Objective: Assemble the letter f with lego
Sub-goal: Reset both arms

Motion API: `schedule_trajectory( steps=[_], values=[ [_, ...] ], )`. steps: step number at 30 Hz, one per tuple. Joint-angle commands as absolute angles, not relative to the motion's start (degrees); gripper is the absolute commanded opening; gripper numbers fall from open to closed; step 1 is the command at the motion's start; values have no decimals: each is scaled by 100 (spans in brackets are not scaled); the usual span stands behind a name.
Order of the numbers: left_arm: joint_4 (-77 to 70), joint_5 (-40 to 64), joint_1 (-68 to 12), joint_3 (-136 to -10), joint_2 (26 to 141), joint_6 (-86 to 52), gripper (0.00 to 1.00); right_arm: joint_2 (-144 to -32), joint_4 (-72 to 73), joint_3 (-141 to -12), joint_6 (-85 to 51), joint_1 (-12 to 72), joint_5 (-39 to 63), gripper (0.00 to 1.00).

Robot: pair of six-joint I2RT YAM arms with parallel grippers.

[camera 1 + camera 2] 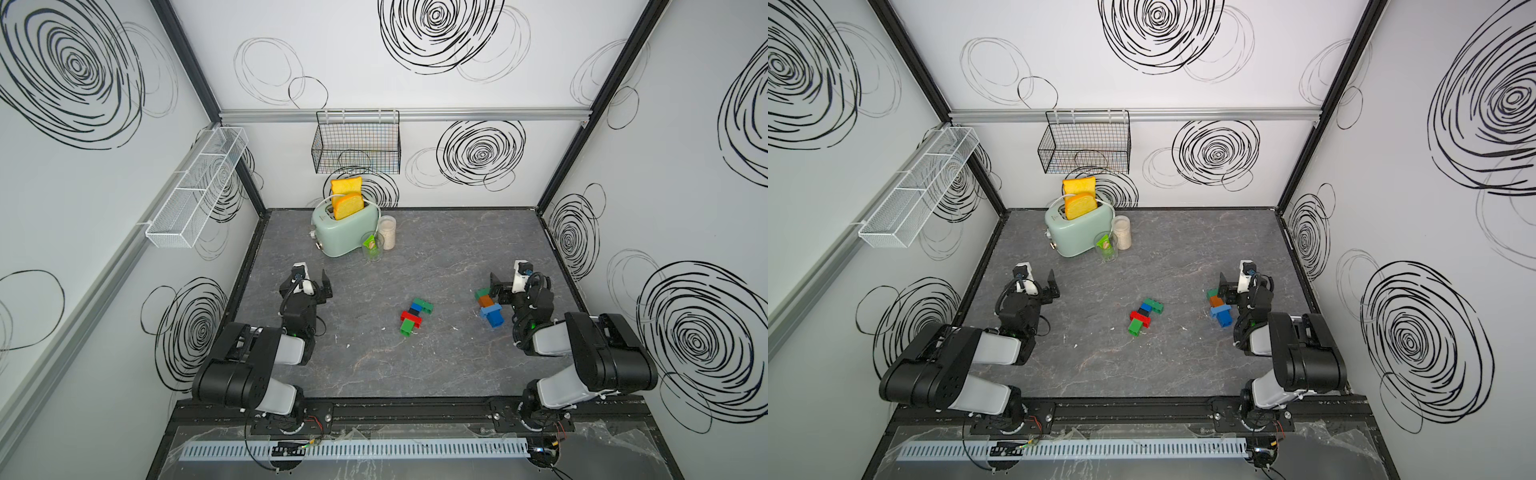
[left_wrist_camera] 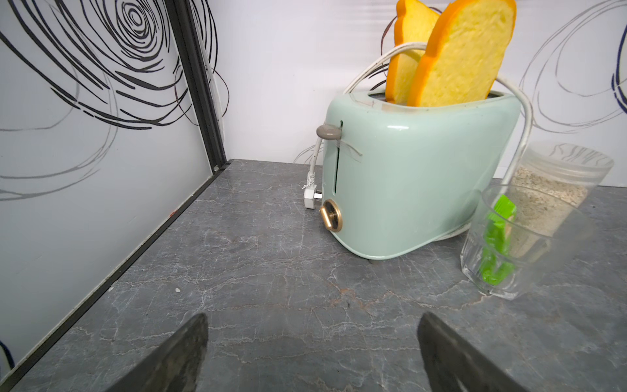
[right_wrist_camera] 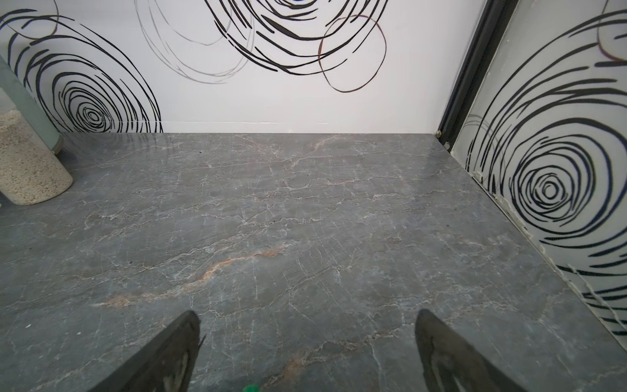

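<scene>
Gaping wide and empty, left gripper (image 2: 312, 320): two dark, scuffed, wedge-shaped fingers (image 2: 176, 356) over the smooth grey marble-veined worktop (image 2: 271, 271), pale crack-like veins running across it. Ahead of it stands a glossy mint-green rounded toaster (image 2: 424, 169) with a brass-coloured round knob and a white cord looped over the top. Two spongy yellow bread slices (image 2: 464, 54) with orange crust stand upright in its slots. Just beside the toaster are a clear glass tumbler (image 2: 473, 254) with a bright green piece inside and a clear cylindrical jar (image 2: 556, 190) of beige speckled grains. Whether they touch each other, cannot tell.

Right gripper (image 3: 305, 315) is likewise spread wide, with nothing between its dark fingers and bare veined stone ahead. In both top views a four-brick lego row (image 1: 488, 309) (image 1: 1219, 309) of chunky studded plastic (green, orange, light blue, blue) lies just beside the right gripper; contact cannot be told. A second lego cluster (image 1: 411, 318) (image 1: 1139, 316) of green, blue, black, red and green blocks, joined in a stubby line with oblong bricks jutting sideways, lies mid-worktop between the arms, well apart from both grippers.

Back wall: black wire basket (image 1: 357, 145), box-shaped. Left wall: white mesh shelf (image 1: 199, 187), long, three compartments.
</scene>
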State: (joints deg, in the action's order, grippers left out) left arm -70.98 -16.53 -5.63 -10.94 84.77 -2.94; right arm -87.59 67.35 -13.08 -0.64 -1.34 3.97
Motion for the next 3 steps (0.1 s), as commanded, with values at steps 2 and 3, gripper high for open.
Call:
schedule_trajectory(
  steps=[2, 3],
  values=[
    [-7594, -1661, -554, -1073, 8402, -196, 98, -8705, 7024, -1293, 8, -152, 473, 99],
    [-7594, -1652, -545, -1069, 8394, -201, 98, -8678, 7075, -1266, 30, -116, 396, 99]
  ],
)
